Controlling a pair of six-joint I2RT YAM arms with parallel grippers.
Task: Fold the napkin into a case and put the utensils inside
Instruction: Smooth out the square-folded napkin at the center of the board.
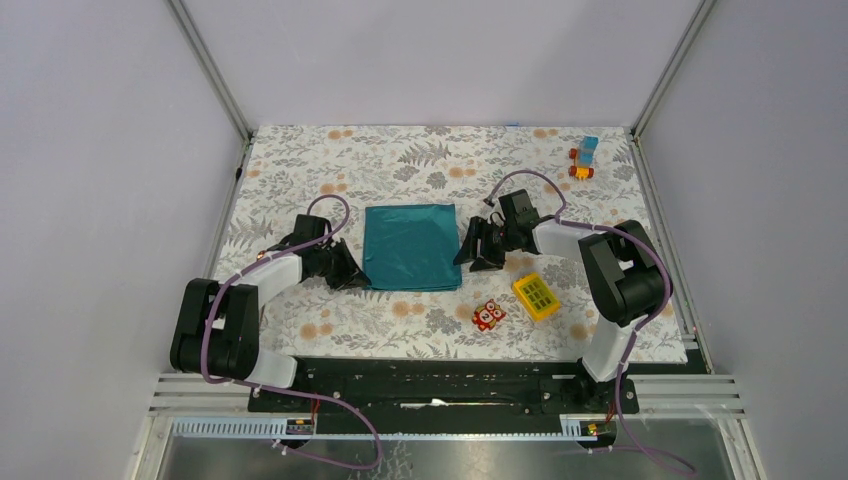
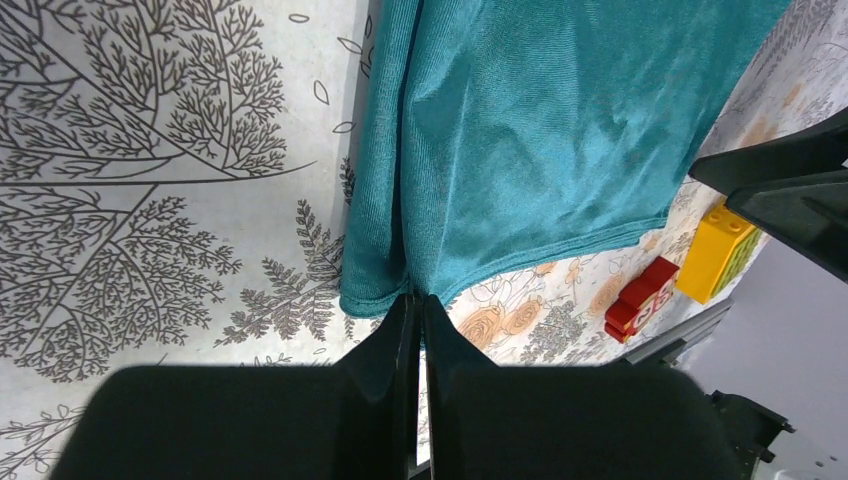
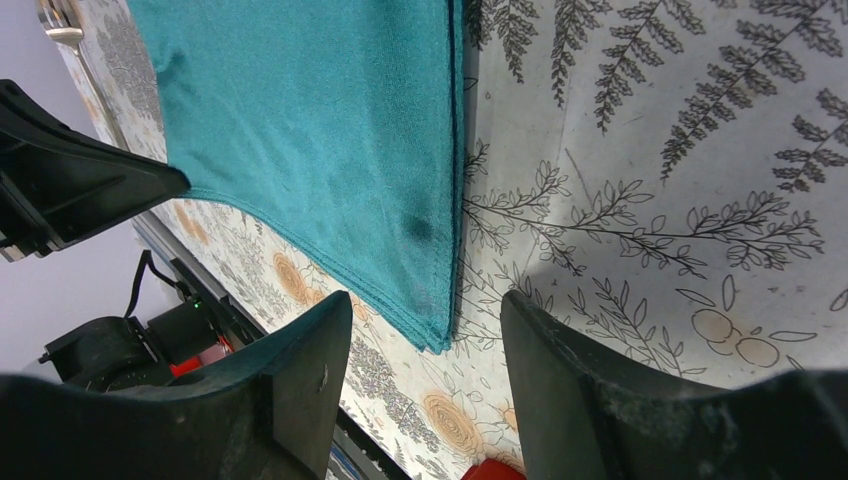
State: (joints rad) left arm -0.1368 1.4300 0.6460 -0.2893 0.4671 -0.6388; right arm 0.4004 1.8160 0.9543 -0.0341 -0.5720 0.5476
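Several soft layers of teal napkin (image 1: 410,247) lie folded square mid-worktop (image 1: 300,160), between my two arms. It looks light, limp and slightly shiny, so it will likely slide; corners are where I'd hold it. The left gripper (image 2: 415,300) has its jaws pinched narrow on the near-left corner hem. The right gripper (image 3: 425,305) has its jaws wide, straddling the near-right corner.

No lettering can be read — white marks on the red toy (image 2: 640,298) are too blurred.
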